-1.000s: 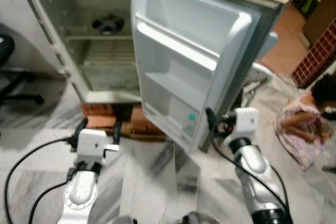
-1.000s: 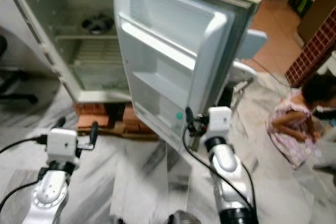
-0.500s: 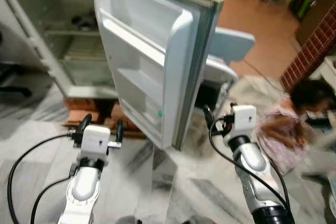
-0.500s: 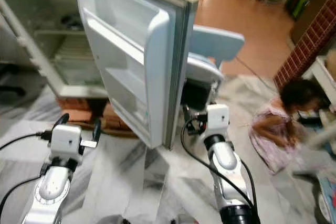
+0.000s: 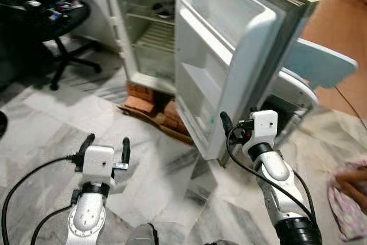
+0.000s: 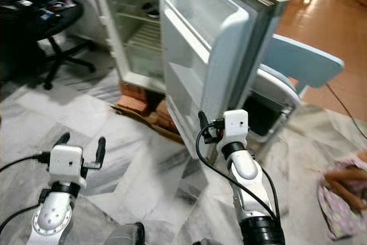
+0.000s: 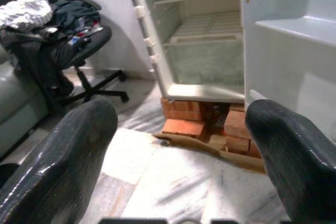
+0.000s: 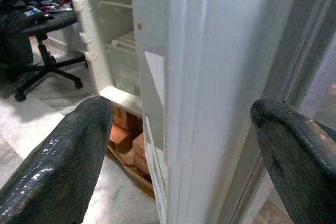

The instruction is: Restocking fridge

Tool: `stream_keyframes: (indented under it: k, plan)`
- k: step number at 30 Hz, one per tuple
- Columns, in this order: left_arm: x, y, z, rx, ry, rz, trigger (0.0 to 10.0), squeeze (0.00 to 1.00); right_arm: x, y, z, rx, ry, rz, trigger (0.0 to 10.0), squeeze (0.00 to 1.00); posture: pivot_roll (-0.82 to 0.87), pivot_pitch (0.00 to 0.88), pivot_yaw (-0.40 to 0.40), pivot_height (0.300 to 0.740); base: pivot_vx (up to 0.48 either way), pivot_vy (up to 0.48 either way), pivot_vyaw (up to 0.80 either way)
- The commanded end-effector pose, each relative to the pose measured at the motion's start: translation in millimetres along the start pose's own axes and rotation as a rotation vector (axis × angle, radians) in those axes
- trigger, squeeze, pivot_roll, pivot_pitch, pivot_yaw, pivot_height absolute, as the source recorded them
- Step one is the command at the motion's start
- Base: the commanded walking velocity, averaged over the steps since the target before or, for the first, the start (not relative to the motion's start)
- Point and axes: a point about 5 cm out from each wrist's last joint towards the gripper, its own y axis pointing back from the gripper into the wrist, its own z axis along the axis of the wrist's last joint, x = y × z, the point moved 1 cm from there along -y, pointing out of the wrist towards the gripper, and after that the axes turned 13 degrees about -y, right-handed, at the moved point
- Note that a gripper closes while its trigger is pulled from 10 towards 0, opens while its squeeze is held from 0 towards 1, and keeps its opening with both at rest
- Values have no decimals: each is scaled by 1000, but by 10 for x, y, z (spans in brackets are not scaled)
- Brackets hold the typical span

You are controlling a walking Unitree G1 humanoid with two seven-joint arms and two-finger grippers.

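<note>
The view had swung left, bringing an office chair (image 5: 60,21) in. The fridge (image 5: 150,27) stood open on bricks (image 5: 150,104); its door (image 5: 229,55) sat between the right gripper's (image 5: 238,123) spread, empty fingers. The left gripper (image 5: 104,144) was open and empty too.

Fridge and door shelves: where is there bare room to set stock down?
The wire shelf and the door shelf look bare; the shelf above holds a dark bowl. The right gripper, open, straddles the door's edge. The left gripper hangs open above marble floor.
</note>
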Motion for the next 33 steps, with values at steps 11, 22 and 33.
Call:
stream_keyframes:
  k: [11, 22, 33]
  plan:
    - [-2, -95, -24, -7, 30, -29, 10000, 0, -55, 31, -121, 19, 32, -77, 10000, 0, 23, 77, 10, 740, 247, 0, 0]
    - [-89, -63, -5, -15, 45, -59, 10000, 0, -32, -2, -96, 2, 34, -81, 10000, 0, 21, 78, 16, 740, 122, 0, 0]
    - [-148, -21, -31, 0, 35, -91, 10000, 0, -218, 136, -152, 36, 46, -125, 10000, 0, 17, 98, 8, 740, 0, 0, 0]
